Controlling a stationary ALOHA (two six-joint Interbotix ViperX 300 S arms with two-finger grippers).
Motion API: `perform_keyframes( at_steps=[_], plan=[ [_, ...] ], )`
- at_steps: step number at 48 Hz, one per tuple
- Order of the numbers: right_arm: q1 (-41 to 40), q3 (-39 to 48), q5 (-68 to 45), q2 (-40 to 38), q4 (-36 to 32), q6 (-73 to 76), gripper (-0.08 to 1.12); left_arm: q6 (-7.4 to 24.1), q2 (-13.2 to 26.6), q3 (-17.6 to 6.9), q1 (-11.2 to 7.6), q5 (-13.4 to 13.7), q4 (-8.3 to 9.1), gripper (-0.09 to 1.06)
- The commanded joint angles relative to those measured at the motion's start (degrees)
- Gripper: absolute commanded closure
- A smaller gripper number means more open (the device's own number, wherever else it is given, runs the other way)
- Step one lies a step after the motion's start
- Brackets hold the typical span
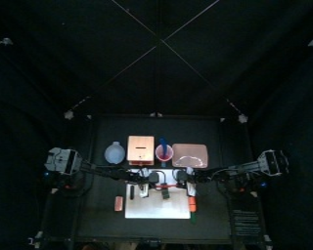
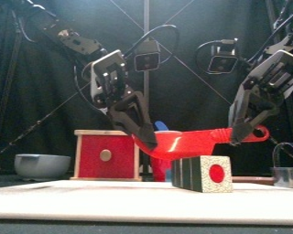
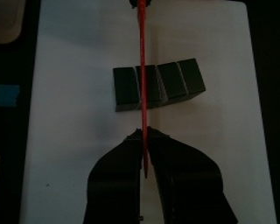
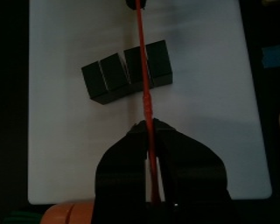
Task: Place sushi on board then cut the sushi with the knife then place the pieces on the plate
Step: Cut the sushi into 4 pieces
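Note:
A dark green sushi roll (image 2: 200,172) of several blocks lies on the white cutting board (image 2: 100,196). A red toy knife (image 2: 204,139) hangs level just above it, held at both ends. My left gripper (image 2: 144,139) is shut on one end and my right gripper (image 2: 244,137) is shut on the other. In the left wrist view the knife (image 3: 142,79) crosses the roll (image 3: 166,83) near one end, with the left gripper (image 3: 143,144) shut on it. In the right wrist view the knife (image 4: 143,70) crosses the roll (image 4: 119,72) ahead of the right gripper (image 4: 152,136).
Behind the board stand the wooden box with a red drawer front (image 2: 106,154), the blue-grey bowl (image 2: 41,165), the red cup (image 2: 176,140) holding a blue knife (image 2: 161,125), and the pink tray (image 1: 190,154). A small basket with a handle sits at the right.

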Motion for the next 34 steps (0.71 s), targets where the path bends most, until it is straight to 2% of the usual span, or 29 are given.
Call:
perform_keyframes(
  at_steps=[1, 34],
  plan=[
    [-0.2, -0.5, -0.2, -2.4, -0.2, -0.1, 0.67, 0.1, -1.1, -1.6, 0.09, -0.2, 0.18, 0.47],
    [-1.4, 1.3, 0.2, -3.5, -0.8, 0.0, 0.67, 0.1, -0.2, -2.1, 0.18, -0.3, 0.09, 0.47]
  ],
)
